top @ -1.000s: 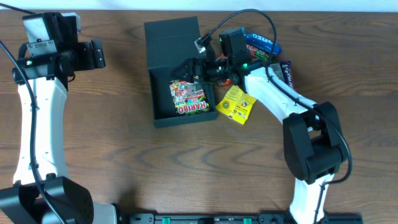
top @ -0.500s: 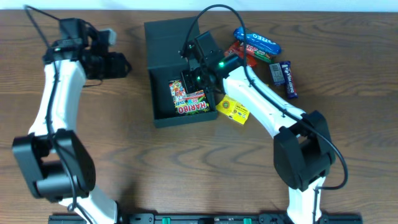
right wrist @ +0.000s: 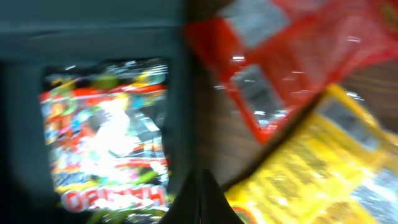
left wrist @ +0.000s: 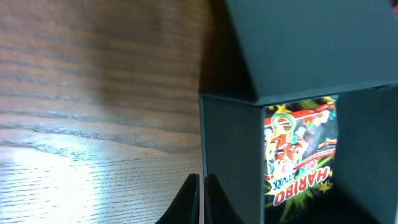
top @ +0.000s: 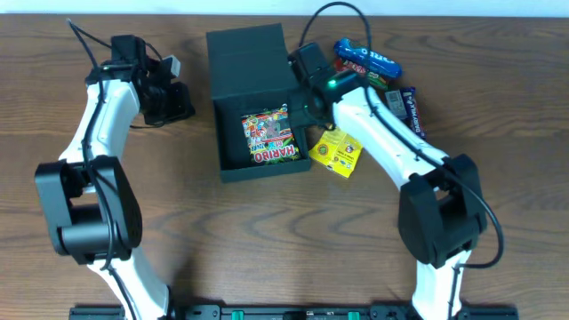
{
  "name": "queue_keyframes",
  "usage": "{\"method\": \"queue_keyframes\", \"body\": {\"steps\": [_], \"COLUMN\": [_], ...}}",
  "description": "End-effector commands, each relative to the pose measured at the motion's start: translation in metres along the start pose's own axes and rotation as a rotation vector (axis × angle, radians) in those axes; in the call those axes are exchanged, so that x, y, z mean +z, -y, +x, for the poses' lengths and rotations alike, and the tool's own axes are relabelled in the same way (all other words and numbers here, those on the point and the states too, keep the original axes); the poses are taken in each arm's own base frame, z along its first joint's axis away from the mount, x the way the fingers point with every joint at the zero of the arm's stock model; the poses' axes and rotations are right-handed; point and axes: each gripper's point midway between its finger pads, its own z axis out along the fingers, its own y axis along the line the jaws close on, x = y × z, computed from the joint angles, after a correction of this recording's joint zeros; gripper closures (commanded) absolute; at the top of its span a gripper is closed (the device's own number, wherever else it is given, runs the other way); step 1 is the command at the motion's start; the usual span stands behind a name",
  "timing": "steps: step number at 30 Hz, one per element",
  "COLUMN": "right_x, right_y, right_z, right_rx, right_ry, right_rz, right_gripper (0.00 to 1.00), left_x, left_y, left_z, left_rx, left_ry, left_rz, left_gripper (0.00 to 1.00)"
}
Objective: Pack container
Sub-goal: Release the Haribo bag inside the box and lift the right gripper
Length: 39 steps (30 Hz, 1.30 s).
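Left pincer (left wrist: 200,188) now nearer container (top: 249,62); right pincer (right wrist: 204,186) back at its wall. Both clenched, empty; reopen before taking yellow packet (top: 336,151).

Container: you are looking at a shallow, rectangular container (top: 231,133) of dark charcoal-teal matte cardboard.
Lid: you can see its hinged lid (top: 246,60) open, attached along the far edge; its tilt is unclear.
Pose: for you, it lies flat, far-centre in the overhead view.
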Motion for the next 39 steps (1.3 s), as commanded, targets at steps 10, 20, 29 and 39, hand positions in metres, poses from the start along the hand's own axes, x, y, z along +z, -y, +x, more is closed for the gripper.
{"method": "queue_keyframes", "body": {"steps": [10, 20, 29, 39], "right_x": [-0.009, 0.007, 0.008, 0.005], "right_y": [0.037, 0.003, -0.013, -0.021], "right_z": [0.022, 0.069, 0.085, 0.096], "right_rx": [0.053, -0.033, -0.061, -0.106], "right_ry": [-0.103, -0.267, -0.305, -0.336], "right_rz": [0.09, -0.129, -0.18, -0.192], "right_gripper": [0.99, 0.99, 0.99, 0.99], "left_x": [0.026, 0.038, 0.038, 0.039], "left_y": [0.012, 0.04, 0.041, 0.037], "left_z": [0.007, 0.001, 0.001, 0.001], "left_rx": [-0.057, -0.008, -0.004, -0.001], "left_ry": [-0.046, -0.016, -0.017, -0.012], "left_rz": [0.027, 0.041, 0.042, 0.018], "left_gripper": [0.94, 0.94, 0.94, 0.94]}}
